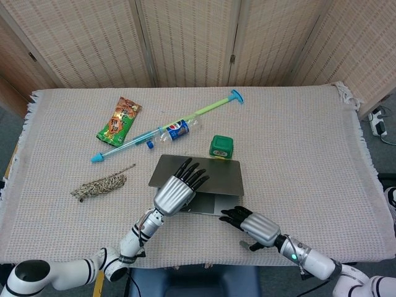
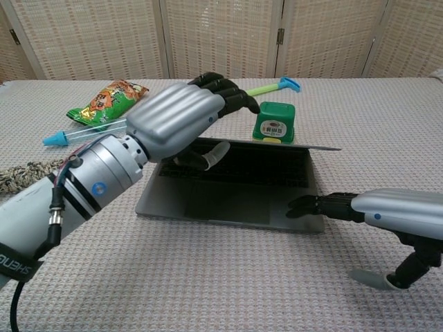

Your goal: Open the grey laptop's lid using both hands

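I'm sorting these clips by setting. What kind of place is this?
Probably an indoor lab or staged test room, not a home. A table covered with a fringed woven cloth stands before folding wicker screens, and unrelated props are scattered on it: a snack packet, a Pepsi bottle, a grey laptop.
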Available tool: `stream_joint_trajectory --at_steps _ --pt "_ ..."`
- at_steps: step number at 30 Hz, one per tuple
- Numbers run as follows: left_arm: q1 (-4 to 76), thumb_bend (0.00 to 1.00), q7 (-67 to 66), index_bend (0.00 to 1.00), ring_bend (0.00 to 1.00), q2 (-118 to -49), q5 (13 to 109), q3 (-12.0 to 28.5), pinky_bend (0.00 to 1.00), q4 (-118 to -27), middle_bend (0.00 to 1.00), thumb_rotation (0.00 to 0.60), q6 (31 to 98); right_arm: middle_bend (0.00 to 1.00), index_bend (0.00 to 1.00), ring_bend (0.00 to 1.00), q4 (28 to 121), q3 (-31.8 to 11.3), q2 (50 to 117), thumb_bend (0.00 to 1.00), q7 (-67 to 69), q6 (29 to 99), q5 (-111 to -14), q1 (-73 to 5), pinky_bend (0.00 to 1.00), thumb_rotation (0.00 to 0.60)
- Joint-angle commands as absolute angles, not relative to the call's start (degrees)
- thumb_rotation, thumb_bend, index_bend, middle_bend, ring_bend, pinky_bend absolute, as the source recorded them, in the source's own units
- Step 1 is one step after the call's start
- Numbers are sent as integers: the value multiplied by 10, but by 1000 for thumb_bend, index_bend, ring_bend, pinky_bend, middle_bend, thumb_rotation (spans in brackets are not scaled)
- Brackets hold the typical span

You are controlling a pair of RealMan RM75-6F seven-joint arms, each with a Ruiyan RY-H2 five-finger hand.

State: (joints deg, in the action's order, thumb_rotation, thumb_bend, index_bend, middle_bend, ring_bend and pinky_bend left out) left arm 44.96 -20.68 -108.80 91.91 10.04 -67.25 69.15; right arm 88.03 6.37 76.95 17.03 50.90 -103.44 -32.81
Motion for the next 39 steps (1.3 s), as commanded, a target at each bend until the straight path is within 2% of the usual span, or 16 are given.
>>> stream_joint_trajectory --at_steps 1,14,26,39 --pt "453 574 -210 228 114 -1087 914 103 0 -674 219 600 688 0 0 0 863 59 787 472 184 491 -1018 -343 0 600" --pt "471 574 -227 219 102 -1084 889 118 0 -678 218 600 664 0 0 0 830 65 823 472 198 470 -988 -372 0 600" --pt "507 573 -266 196 84 -1050 826 171 0 -711 201 600 613 0 0 0 830 66 829 472 188 464 -963 -384 0 600" --pt "563 570 -290 150 40 -1015 713 245 0 -699 160 600 545 0 0 2 830 62 836 472 169 455 -935 -391 0 600"
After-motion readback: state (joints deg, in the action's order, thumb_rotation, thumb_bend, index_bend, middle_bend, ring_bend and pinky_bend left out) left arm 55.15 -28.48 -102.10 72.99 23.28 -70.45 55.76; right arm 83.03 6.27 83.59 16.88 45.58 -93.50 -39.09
